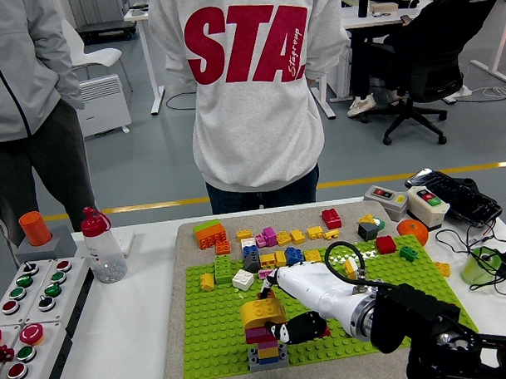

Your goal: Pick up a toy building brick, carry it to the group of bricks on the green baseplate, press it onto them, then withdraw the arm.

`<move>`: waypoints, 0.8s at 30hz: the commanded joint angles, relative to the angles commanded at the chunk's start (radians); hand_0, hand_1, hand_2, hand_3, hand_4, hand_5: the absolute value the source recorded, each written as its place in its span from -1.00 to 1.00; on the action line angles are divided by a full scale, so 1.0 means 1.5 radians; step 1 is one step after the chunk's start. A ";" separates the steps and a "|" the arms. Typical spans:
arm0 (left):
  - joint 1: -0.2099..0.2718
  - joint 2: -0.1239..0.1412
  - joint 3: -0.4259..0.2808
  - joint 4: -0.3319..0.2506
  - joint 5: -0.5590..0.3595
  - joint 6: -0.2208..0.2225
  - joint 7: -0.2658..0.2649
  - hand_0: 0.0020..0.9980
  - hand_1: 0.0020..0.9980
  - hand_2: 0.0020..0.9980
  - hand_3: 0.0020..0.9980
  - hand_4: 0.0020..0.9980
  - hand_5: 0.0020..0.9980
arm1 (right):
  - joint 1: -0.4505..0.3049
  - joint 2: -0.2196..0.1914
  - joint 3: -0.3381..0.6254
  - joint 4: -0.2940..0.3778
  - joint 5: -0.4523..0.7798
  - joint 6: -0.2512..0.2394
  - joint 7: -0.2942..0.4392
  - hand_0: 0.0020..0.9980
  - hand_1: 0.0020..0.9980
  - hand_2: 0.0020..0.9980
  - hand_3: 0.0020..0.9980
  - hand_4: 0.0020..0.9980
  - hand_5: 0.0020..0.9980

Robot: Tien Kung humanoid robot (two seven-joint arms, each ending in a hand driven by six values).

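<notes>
**A:** In the head view, where was the right robot hand point(284, 309)?

**B:** It reached in from the lower right over the green baseplate point(213, 345), white forearm angled toward the middle. Its fingers were curled around a yellow brick point(262, 310), held at the top of the brick stack point(265, 343).

**A:** Was the brick seated on the stack?

**B:** It sat right on top of it, tilted a little; I couldn't tell whether it was pressed fully home. The stack showed dark red, purple, yellow and grey layers near the baseplate's front edge.

**A:** And the left hand?

**B:** It didn't appear anywhere in the view.

**A:** What else lay on the tabletop point(129, 327)?

**B:** Loose bricks were scattered along the baseplate's far side, among them an orange brick point(210, 234) and a red brick point(331, 218). A clear bottle with a red cap point(101, 245) stood to the left, and a button panel point(28, 305) lay at the left edge.

**A:** Anyone nearby?

**B:** A person in a white sweatshirt point(254, 90) stood at the far side, back turned, hands not visible.
</notes>
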 joint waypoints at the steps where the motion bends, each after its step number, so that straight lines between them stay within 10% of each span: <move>1: 0.000 0.000 0.000 0.000 0.000 0.000 0.000 0.30 0.38 0.35 0.14 -0.44 1.00 | 0.000 0.001 -0.001 0.000 0.000 0.000 0.000 0.83 0.56 0.69 0.26 0.05 -0.44; 24: -0.001 0.000 0.001 0.000 0.000 0.000 0.000 0.31 0.38 0.35 0.14 -0.44 1.00 | 0.000 0.006 -0.004 0.000 -0.002 0.002 -0.003 0.83 0.56 0.70 0.28 0.05 -0.44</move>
